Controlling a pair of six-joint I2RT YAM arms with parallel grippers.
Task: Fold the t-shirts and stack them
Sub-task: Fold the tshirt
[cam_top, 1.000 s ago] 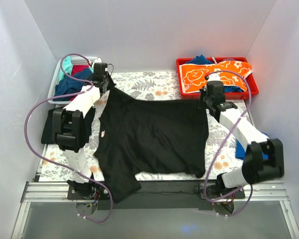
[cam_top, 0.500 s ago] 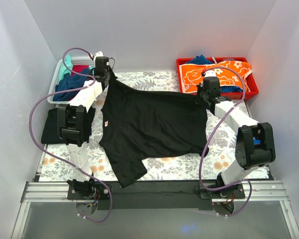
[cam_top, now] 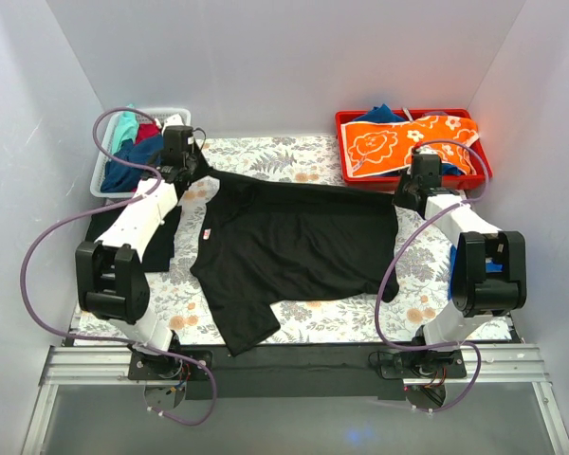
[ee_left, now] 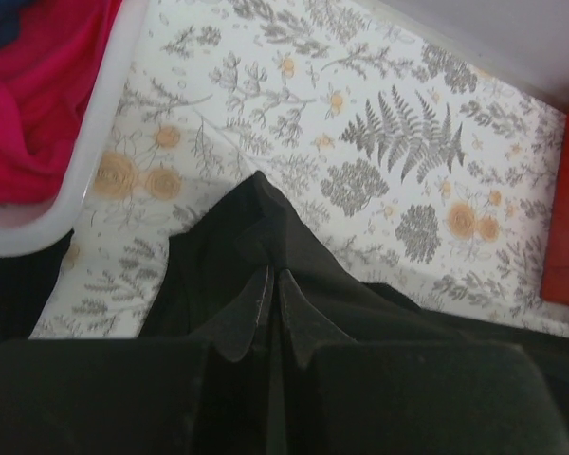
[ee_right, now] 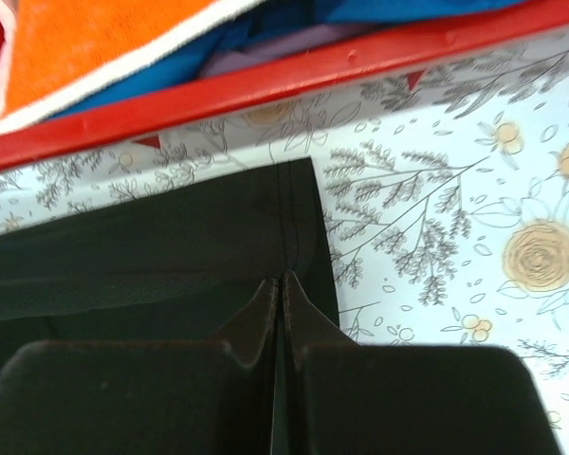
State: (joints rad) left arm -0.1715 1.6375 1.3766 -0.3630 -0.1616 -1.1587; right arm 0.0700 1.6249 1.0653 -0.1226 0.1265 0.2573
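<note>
1. You are working inside a white-walled booth, on a table [cam_top: 284, 154] covered in a grey-and-orange fern print.
2. At the far left corner, a white basket [cam_top: 101, 171] holds teal, red and dark blue clothes. Just in front of it, a folded black garment [cam_top: 100, 226] lies on the table, partly under your left arm.
3. Your left claw [ee_left: 272, 284] is pressed together on the far left corner of the black t-shirt [cam_top: 303, 237], which is drawn into a peak near the basket.
4. The black t-shirt lies spread across the middle of the table, stretched between both claws. Its small red label [cam_top: 207, 236] shows near the left side, and one sleeve trails towards the near edge.
5. Your right claw [ee_right: 283, 284] is pinching the shirt's far right corner, just in front of the red tray [cam_top: 342, 152].
6. At the far right, the red tray holds an orange flowered cloth [cam_top: 384, 142] lying over blue ones.
</note>
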